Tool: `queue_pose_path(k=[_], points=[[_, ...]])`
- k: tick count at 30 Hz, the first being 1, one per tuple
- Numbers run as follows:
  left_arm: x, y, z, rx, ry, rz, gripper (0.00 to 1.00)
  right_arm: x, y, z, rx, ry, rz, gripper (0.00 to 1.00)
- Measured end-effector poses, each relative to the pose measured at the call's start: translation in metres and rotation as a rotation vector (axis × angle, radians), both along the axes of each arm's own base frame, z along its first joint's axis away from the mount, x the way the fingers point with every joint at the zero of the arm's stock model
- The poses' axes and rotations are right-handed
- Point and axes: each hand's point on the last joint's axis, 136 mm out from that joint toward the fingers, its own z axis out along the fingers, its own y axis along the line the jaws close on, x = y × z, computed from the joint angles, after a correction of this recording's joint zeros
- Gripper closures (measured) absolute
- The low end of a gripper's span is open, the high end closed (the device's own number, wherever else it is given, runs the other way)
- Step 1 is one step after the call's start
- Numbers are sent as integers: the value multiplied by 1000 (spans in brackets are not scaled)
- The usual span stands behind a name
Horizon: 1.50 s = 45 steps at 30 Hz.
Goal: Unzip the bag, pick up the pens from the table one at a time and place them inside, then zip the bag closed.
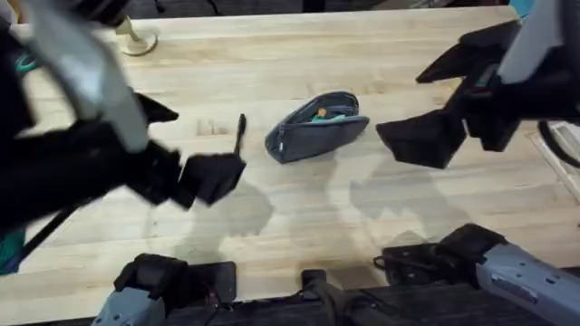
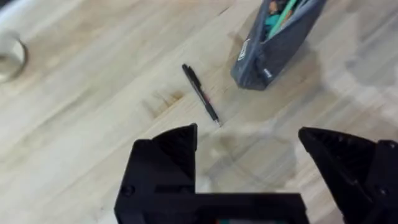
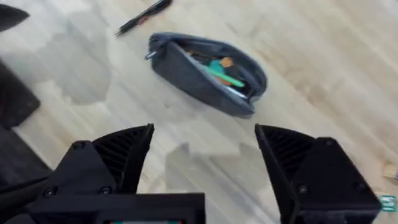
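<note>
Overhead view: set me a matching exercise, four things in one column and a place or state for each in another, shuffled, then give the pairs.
Things:
1. bag
2. pen
3. left gripper
4. right gripper

Places or states:
A. lies bare on the table, left of the pouch
B. open, hovering right of the pouch
C. unzipped, with coloured items inside
D. open, hovering near the loose pen

Pairs: 1-C, 2-A, 3-D, 4-B
</note>
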Motion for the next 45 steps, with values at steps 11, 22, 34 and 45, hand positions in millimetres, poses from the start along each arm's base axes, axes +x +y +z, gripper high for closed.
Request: queue_pose_path(k=[11, 22, 34, 45], points=[[95, -3, -82, 4, 310, 303, 8, 3, -8, 9, -13, -58, -33, 3], [103, -1, -153, 60, 555, 433, 8, 3, -8, 9, -13, -58, -33, 3], [121, -5, -178, 80, 558, 409, 8, 3, -8, 9, -13, -59, -34, 4], [125, -3, -209, 139, 613, 412, 6, 3, -8, 9, -15, -59, -35, 3]])
